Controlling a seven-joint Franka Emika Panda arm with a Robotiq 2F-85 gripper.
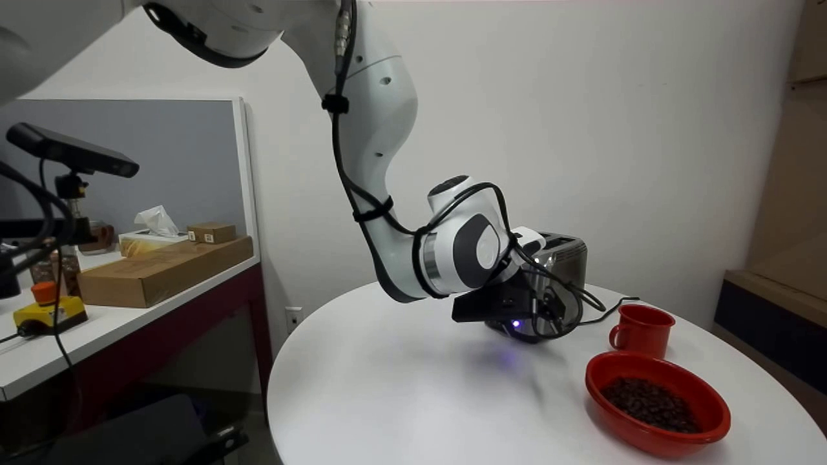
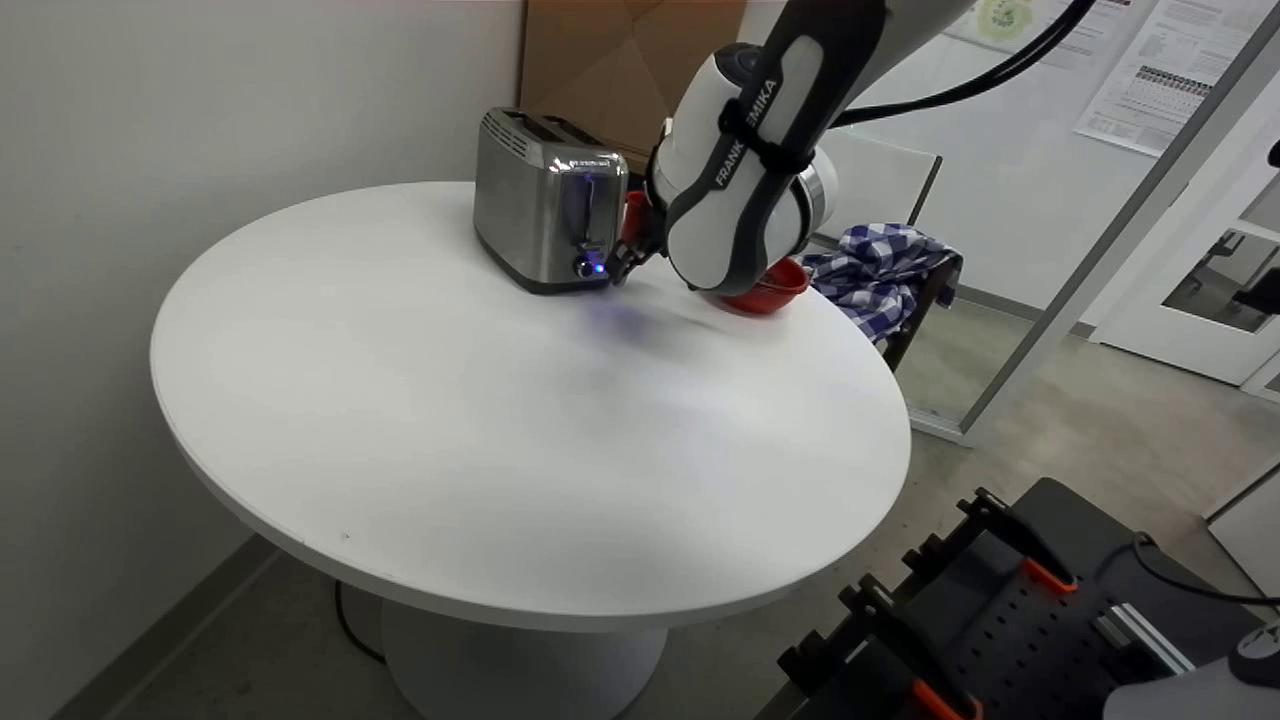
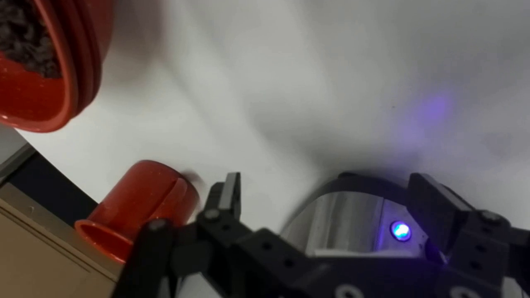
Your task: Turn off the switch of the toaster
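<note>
The gripper's [image 3: 325, 196] jaws stand wide apart in the lower part of the wrist view, one finger [image 3: 230, 194] just left of centre and the other towards the right, with nothing grasped between them. The toaster [image 3: 339, 223] shows at the bottom of that view, right of centre and partly covered by the gripper; its blue light [image 3: 400, 231] glows just beside the finger on the right. Whether that finger touches the toaster, I cannot tell. In an exterior view the toaster [image 2: 515, 200] stands upright on the white table [image 2: 450, 420], in the upper middle of the frame. In the wrist view a red mug [image 3: 145, 198] is at lower left, and a red bowl [image 3: 85, 54] with dark beans [image 3: 25, 39] at upper left.
</note>
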